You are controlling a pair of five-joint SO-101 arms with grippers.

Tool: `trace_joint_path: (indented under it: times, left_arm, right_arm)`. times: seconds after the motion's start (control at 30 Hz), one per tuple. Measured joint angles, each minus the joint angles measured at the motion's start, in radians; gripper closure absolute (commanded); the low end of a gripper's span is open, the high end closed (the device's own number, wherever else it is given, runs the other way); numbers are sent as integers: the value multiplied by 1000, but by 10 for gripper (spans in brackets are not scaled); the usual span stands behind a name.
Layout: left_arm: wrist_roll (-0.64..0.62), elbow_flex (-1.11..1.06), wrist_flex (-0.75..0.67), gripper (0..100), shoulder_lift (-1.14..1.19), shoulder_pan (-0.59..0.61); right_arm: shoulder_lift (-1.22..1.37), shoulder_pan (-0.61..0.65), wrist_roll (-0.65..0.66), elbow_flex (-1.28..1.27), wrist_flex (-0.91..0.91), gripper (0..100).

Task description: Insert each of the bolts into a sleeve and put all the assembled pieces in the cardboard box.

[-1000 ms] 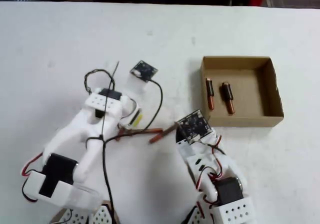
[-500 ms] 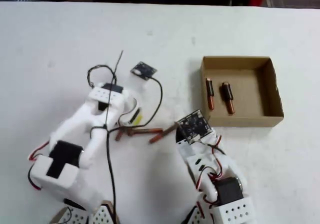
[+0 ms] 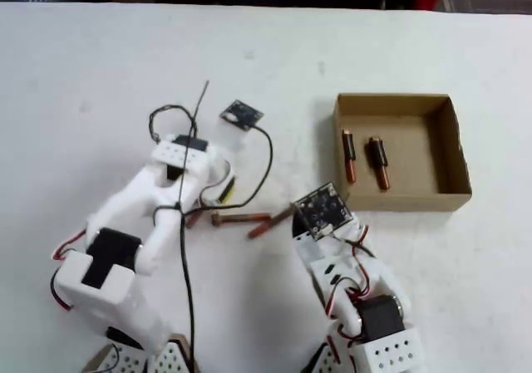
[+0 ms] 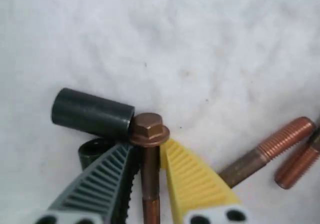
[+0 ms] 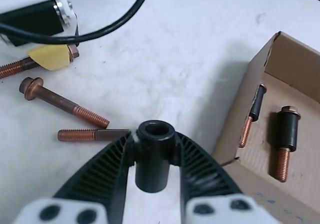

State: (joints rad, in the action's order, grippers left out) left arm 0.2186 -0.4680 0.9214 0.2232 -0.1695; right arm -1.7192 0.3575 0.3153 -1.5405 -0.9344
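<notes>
My left gripper [image 4: 147, 146] is shut on a copper bolt [image 4: 149, 130] just below its hex head, low over the table. A black sleeve [image 4: 92, 118] lies touching that head, with a second sleeve [image 4: 94, 153] partly behind the grey finger. My right gripper [image 5: 155, 140] is shut on an upright black sleeve [image 5: 154, 156]. Two loose bolts [image 5: 62, 102] [image 5: 90, 134] lie on the table between the arms, also visible in the high view [image 3: 241, 218]. The cardboard box [image 3: 443, 153] holds two assembled pieces [image 3: 349, 157] [image 3: 379, 163].
A small camera board [image 3: 241, 115] with a black cable [image 3: 268, 161] hangs over the table beside the left arm [image 3: 158, 198]. The right arm [image 3: 349, 273] stands just in front of the box's near wall [image 3: 399, 200]. White table extends far and left.
The left arm has shifted a little away from the front edge, its wrist and cable moving with it. The right arm and the box have not moved.
</notes>
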Motion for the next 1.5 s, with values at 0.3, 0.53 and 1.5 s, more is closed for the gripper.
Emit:
trace_joint_path:
  times: [0.3,0.53,1.5]
  left_arm:
    - [-2,9,31,980,5,-37]
    - [2,11,158,980,-140,-94]
    - [2,-201,272,980,-1479,-92]
  right_arm:
    - [0,0,0,0,0,981]
    - [0,8,0,-55,58,981]
    - [0,26,0,-72,77,981]
